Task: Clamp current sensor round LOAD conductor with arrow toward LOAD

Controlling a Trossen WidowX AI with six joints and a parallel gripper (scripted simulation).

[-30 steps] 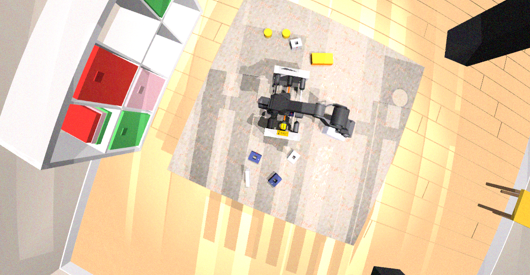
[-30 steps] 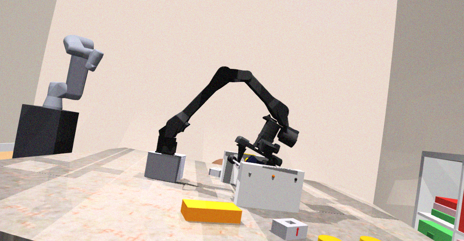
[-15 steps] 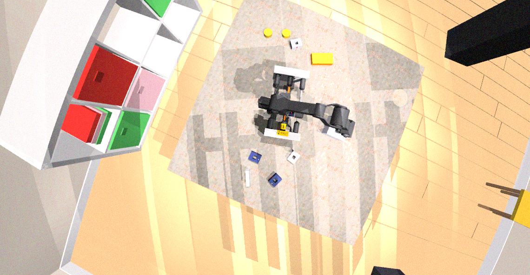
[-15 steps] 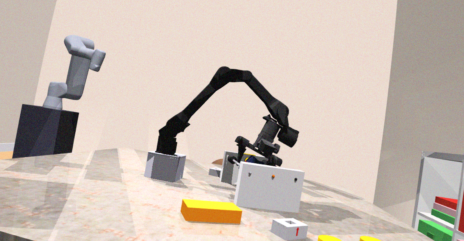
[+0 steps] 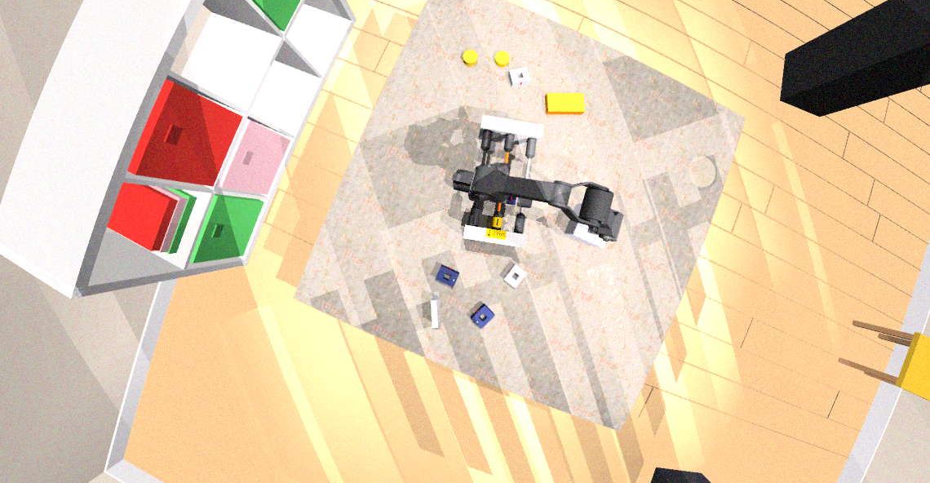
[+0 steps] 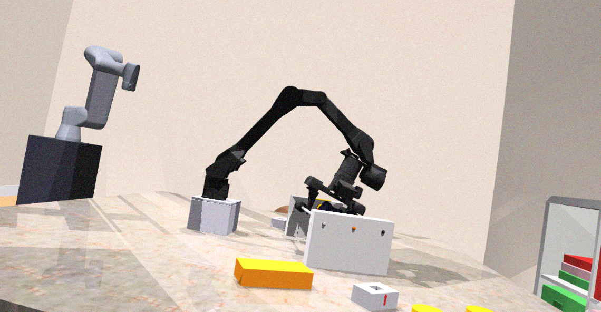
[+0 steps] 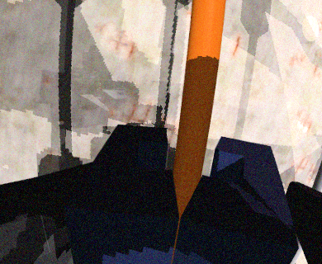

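The open navy split-core sensor [image 7: 255, 158] [image 6: 324, 206] is off the table between the fingers of my gripper [image 7: 201, 181] [image 6: 334, 207]. The gripper stands wide and is shut on both outer sides of the sensor. The sensor's two halves are apart, one on each side of the orange conductor [image 7: 205, 33] [image 5: 507, 157], which runs into the gap between them. The middle conductor ends at a white end plate with a yellow marker [image 5: 495, 233], whose writing is small. The arm hides most of the sensor from above. Its arrow is not visible.
The black and light-grey conductors run beside the orange one, between white end plates [image 5: 511, 126] [image 6: 349, 246]. An orange block [image 5: 564, 103] [image 6: 273, 274], yellow discs [image 5: 469, 57] [image 5: 502, 58], a white sensor [image 5: 516, 77] and several other small parts stand around the rack.
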